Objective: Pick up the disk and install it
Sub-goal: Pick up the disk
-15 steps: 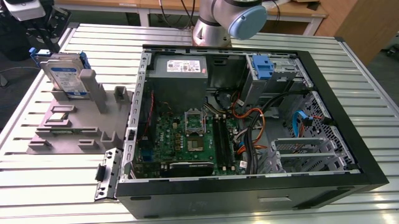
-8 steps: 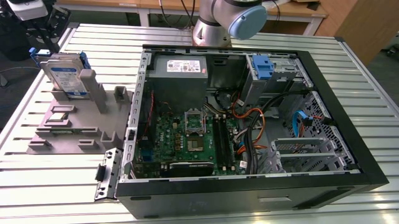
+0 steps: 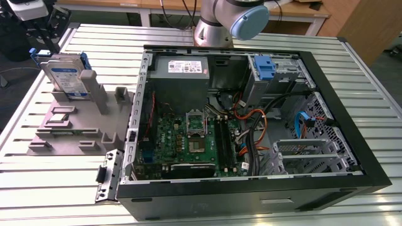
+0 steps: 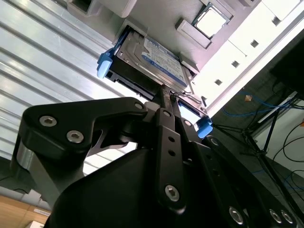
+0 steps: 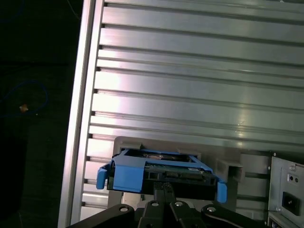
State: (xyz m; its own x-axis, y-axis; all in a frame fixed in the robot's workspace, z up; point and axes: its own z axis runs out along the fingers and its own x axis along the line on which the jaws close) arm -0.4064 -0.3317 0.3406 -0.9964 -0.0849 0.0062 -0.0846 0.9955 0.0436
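jaws are drawn together: in the second wrist view the two slim black fingers [image 4: 166, 137] meet at their tips right at the middle of the near edge of the disk [image 4: 159, 59], at the edge rather than around it. whether the tips press on the metal or stop just short of it i cannot tell. in the first wrist view the same closed tips point at the connector side of the disk [image 5: 161, 173], between its blue carrier rails [image 5: 127, 173].

in the exterior view the disk [image 3: 65, 77] stands on edge in a slot at the far end of a grey holder [image 3: 63, 136], its white-and-blue label showing and the blue rails along its sides. the holder lies flat on the slatted aluminium worktop [image 3: 37, 188], on the exterior view's left, just beside the open computer case [image 3: 251, 200].

the case lies on its side with the cover off. inside it are a green motherboard [image 3: 188, 136], a grey power supply [image 3: 182, 68] at the far wall and a bare blue bracket [image 3: 265, 68] in the drive bay towards the exterior view's right. the arm [image 3: 229, 21] rises from the worktop behind the case.
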